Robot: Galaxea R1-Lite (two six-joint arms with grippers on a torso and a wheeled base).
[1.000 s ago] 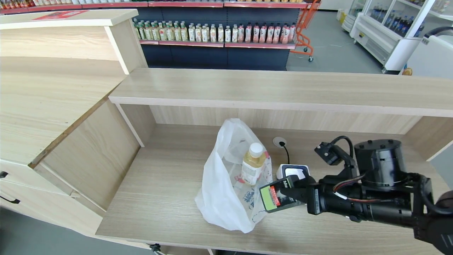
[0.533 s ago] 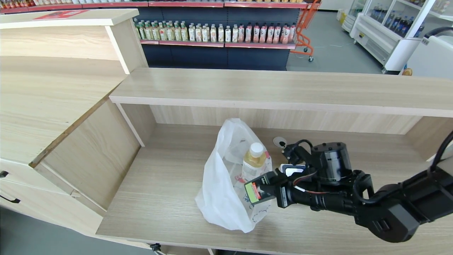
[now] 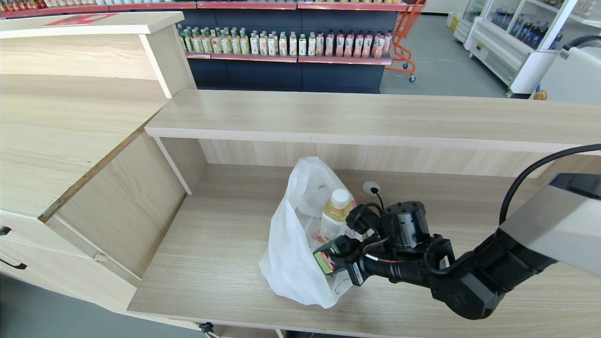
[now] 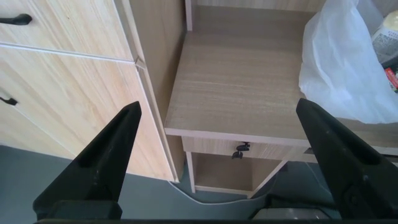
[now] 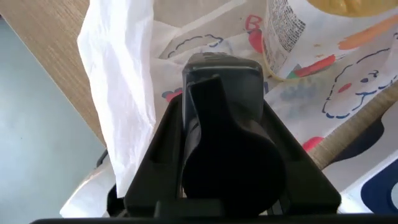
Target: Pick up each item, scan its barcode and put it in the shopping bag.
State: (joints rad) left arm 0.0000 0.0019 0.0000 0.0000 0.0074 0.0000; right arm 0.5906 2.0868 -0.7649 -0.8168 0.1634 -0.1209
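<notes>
A white plastic shopping bag (image 3: 291,253) stands open on the wooden counter (image 3: 211,263), with a yellow drink bottle (image 3: 337,213) upright inside. My right gripper (image 3: 335,258) is at the bag's mouth, shut on a small black pump bottle with a green and red label. In the right wrist view the dark pump bottle sits between the fingers, over the bag (image 5: 124,93) and beside the drink bottle (image 5: 298,31). My left gripper (image 4: 217,143) hangs open and holds nothing, off the counter's front edge (image 4: 236,127), the bag (image 4: 342,68) off to one side.
A cable grommet (image 3: 371,188) sits in the counter behind the bag. A raised shelf (image 3: 375,117) runs along the back and a tall cabinet (image 3: 117,197) walls the left side. Drawers (image 4: 56,74) are below the left corner.
My right arm has swung left with the black pump bottle, from beside the white scanner to the mouth of the bag, and now covers the scanner. Bag and drink bottle stay put.
</notes>
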